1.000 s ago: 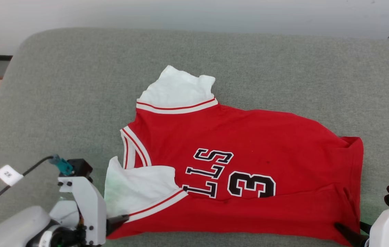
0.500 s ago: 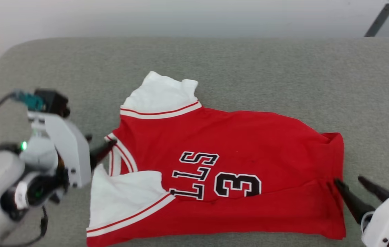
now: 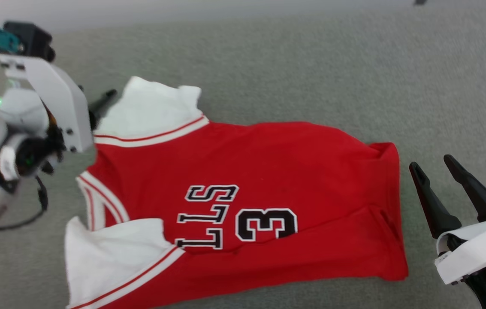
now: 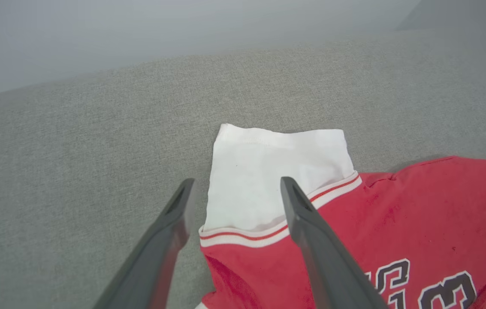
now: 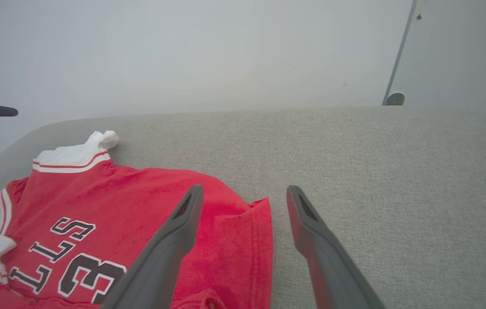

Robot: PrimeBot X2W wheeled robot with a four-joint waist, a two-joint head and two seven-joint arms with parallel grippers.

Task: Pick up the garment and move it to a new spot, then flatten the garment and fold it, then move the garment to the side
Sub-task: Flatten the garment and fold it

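Left gripper (image 4: 237, 182), jaws apart and empty, hovers at the white sleeve (image 4: 268, 171) of the red lettered jersey shirt (image 3: 311, 171) lying between my arms on the grey fabric cushion (image 3: 311, 64); right gripper (image 3: 431, 162), likewise apart, waits just off its hem, staged, I reckon, for another fold.

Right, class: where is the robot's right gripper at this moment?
Head view, lower right: the right gripper, open, is over the grey cushion, just right of the garment at its hem, not touching it.
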